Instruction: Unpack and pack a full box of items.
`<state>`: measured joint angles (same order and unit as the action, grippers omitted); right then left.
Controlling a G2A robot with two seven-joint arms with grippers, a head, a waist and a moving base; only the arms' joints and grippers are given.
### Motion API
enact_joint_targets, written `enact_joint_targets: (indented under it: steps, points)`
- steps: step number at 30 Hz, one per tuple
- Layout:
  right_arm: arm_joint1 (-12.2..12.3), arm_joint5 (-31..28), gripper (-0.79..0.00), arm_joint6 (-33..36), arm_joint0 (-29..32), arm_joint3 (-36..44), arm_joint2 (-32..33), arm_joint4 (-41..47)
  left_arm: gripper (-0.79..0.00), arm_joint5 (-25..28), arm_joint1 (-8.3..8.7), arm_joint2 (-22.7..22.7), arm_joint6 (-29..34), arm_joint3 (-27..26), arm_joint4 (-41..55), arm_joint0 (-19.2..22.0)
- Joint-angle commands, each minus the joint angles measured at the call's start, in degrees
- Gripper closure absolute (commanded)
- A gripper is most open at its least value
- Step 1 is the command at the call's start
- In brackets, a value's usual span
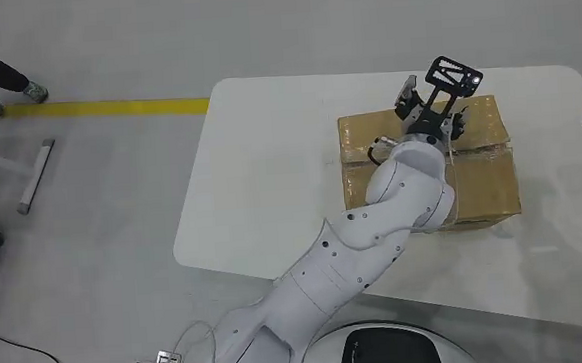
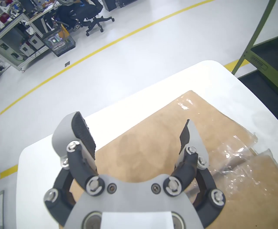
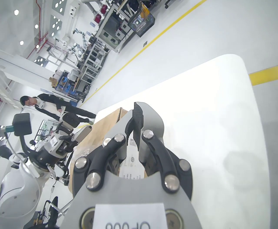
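A closed brown cardboard box [image 1: 481,175] sits on the right half of the white table [image 1: 271,183], with clear tape [image 1: 481,150] running along its top seam. My left gripper [image 1: 432,108] hangs above the box's far part, open with nothing between its fingers. In the left wrist view the open left gripper [image 2: 132,128] is over the box top [image 2: 152,149], and the crinkled tape [image 2: 234,151] lies off to one side. My right gripper [image 3: 133,123] is shut and empty, low beside the box [image 3: 106,121] on the table's right side; the left arm [image 3: 52,149] shows farther off.
The table's left half is bare white surface. A yellow floor line [image 1: 106,109] runs behind the table. A green metal rack [image 2: 256,54] stands close to the table's far right corner [image 2: 217,65].
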<state>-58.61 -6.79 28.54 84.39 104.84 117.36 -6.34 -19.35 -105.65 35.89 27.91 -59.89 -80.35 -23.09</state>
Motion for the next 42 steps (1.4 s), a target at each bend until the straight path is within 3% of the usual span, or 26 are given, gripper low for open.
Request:
enact_joint_targets:
  steps: [1,5,11,15,19,24,31,35,42]
  points:
    - [0.01,-0.50,0.000,0.56,-0.35,0.86,-1.06,0.38,-0.785,-1.09,0.87,2.57,1.56,-2.21,-1.96,-1.35]
    - [-0.02,-1.52,0.000,1.03,-0.85,4.00,-4.33,-0.70,-0.785,-1.78,3.57,9.06,6.31,-9.92,-8.00,-6.52]
    - [-0.15,-0.31,0.000,0.47,-2.73,7.84,-11.27,-4.98,-0.785,3.77,7.77,19.42,15.38,-28.28,-18.54,-19.31]
    - [-0.28,0.86,0.000,0.38,-5.04,10.60,-16.74,-8.19,-0.785,7.88,9.44,24.92,18.74,-39.10,-22.70,-27.24]
    - [-0.54,2.77,0.000,0.12,-7.85,13.85,-23.93,-13.46,-0.785,9.97,10.38,29.32,20.17,-45.90,-24.81,-32.96]
    - [-1.23,5.04,0.000,-1.56,-12.37,14.97,-35.46,-23.68,-0.785,12.42,11.09,33.63,20.80,-50.59,-25.50,-37.00]
    - [-2.69,10.26,0.000,-3.92,-18.83,8.82,-47.60,-36.52,-0.785,14.92,11.51,36.80,20.86,-52.70,-23.51,-39.36]
    - [-3.24,13.50,0.000,-4.11,-20.07,6.64,-49.70,-39.50,-0.785,15.89,11.65,37.82,20.83,-52.60,-22.17,-39.88]
    - [-3.17,14.64,0.000,-4.06,-18.11,6.43,-47.60,-42.91,-0.785,17.20,11.79,37.40,20.38,-52.15,-21.52,-40.31]
